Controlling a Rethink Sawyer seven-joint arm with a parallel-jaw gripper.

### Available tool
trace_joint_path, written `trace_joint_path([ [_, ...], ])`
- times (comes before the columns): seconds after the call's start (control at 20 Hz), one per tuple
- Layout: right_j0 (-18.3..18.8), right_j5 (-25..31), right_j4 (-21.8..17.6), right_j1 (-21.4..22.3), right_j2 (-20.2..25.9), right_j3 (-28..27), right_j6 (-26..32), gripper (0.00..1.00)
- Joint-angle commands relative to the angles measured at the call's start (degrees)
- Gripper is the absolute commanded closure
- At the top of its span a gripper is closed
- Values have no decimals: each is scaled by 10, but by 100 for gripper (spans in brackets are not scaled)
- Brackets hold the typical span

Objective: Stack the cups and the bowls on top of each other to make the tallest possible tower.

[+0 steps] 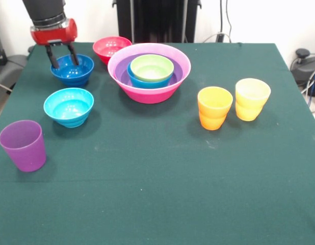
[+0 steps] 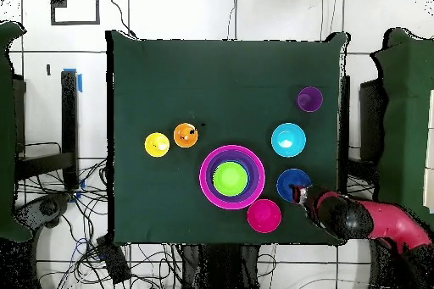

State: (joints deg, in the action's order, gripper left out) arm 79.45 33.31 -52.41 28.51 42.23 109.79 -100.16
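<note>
Reaching into the dark blue bowl (image 1: 72, 70), the claw (image 1: 64, 57) hung spread, its fingers inside the rim, gripping nothing yet. The tower (image 1: 149, 71) stood just beside it. Closing on the rim and lifting across seemed next.

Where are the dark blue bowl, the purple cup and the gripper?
dark blue bowl (image 1: 76, 76): front view, front wall below the rim.
purple cup (image 1: 24, 145): front view, outer side wall.
gripper (image 1: 64, 57): front view, midway between the fingers.
</note>
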Motion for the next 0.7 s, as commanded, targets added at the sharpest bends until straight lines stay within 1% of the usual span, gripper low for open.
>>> trace_joint_path([
  [0.05,-19,88,43,117,23,48,121,0],
  [0.25,-25,104,74,159,36,69,117,0],
  [0.4,-26,105,85,173,40,79,112,0],
  [0.55,-29,98,83,172,38,83,104,0],
  [0.7,-34,81,66,154,27,79,95,0],
])
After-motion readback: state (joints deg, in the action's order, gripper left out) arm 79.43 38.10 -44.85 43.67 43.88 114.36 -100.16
